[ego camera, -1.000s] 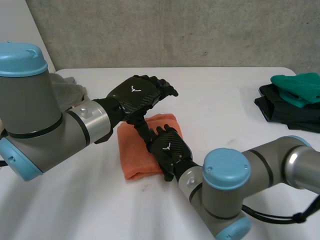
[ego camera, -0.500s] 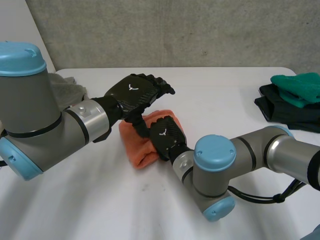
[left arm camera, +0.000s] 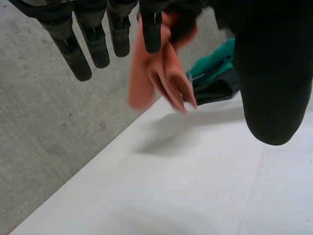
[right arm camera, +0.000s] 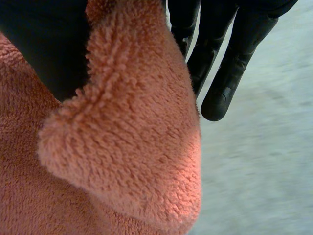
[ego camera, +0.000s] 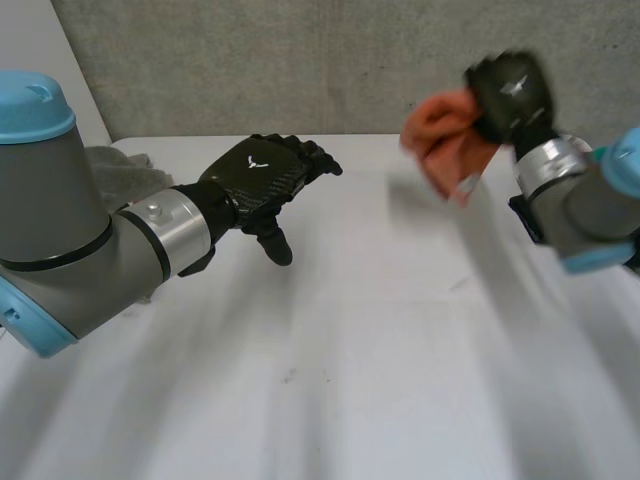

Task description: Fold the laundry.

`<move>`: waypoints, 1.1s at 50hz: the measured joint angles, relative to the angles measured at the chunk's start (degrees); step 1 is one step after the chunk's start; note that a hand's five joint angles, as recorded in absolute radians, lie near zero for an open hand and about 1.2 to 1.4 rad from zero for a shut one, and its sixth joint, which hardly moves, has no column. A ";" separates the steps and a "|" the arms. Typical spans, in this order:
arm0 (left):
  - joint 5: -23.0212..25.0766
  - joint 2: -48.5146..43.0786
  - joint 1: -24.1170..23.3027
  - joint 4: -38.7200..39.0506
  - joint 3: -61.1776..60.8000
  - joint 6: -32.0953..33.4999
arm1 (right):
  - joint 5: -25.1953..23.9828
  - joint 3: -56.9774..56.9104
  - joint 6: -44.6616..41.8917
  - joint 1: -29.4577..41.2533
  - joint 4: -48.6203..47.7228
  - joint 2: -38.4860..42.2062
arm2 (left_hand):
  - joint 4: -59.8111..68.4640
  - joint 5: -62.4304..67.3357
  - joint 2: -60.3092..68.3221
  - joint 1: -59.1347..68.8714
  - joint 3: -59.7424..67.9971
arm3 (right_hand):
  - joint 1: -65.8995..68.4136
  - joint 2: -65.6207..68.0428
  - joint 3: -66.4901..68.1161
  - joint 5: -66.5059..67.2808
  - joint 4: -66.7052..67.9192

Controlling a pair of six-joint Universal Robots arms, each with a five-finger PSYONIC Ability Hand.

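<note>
Right hand [ego camera: 510, 92], apparently clamped on the orange towel [ego camera: 440, 135] held aloft; a loose pinch could let it unfold or drop.

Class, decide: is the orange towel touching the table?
Apart. The left wrist view shows the orange towel hanging clear above the table, gripped by the right hand.

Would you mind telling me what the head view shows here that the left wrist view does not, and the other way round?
Head view adds the grey cloth pile behind the left arm. Left wrist view shows more of the green cloth on a dark stack beyond the towel. Both share the towel, the white table and the open left hand.
</note>
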 measured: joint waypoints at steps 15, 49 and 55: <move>0.03 0.62 0.00 -0.06 -0.44 0.00 | -9.49 -16.77 18.76 -19.89 -10.16 9.85 | 0.00 0.00 0.00 0.00 0.00 | 0.00 0.00 0.49 0.00 0.00; 0.20 4.52 -1.54 1.76 -3.75 -3.92 | -26.97 -0.62 27.09 -39.88 -5.17 8.20 | 0.00 0.00 0.00 0.00 0.00 | -41.76 -54.38 -53.90 -47.04 -54.47; 0.17 5.27 -1.59 1.75 -3.71 -3.95 | -22.48 1.81 15.81 -44.65 16.25 -2.63 | 0.00 -0.05 0.00 0.00 0.00 | -41.76 -54.38 -53.90 -47.03 -54.47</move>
